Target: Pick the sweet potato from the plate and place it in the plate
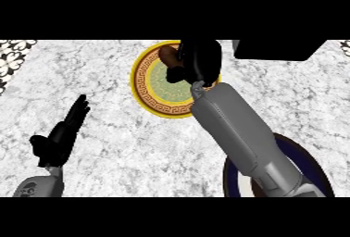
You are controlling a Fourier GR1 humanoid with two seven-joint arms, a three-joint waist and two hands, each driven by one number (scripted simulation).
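A brown sweet potato (167,55) shows at the far rim of a yellow plate (152,98) with a green centre and a brown patterned ring. My right hand (198,58) is over that plate's far right part, fingers curled round the sweet potato and hiding most of it. I cannot tell if the sweet potato touches the plate. A second plate (311,162), dark blue with a pale band inside its rim, lies at the lower right, largely hidden by my right forearm. My left hand (65,132) rests open at the lower left, fingers straight and pointing away.
A black box-like object (277,48) sits at the back right, close to my right hand. A patterned black and white surface (14,53) borders the grey marble counter at the far left.
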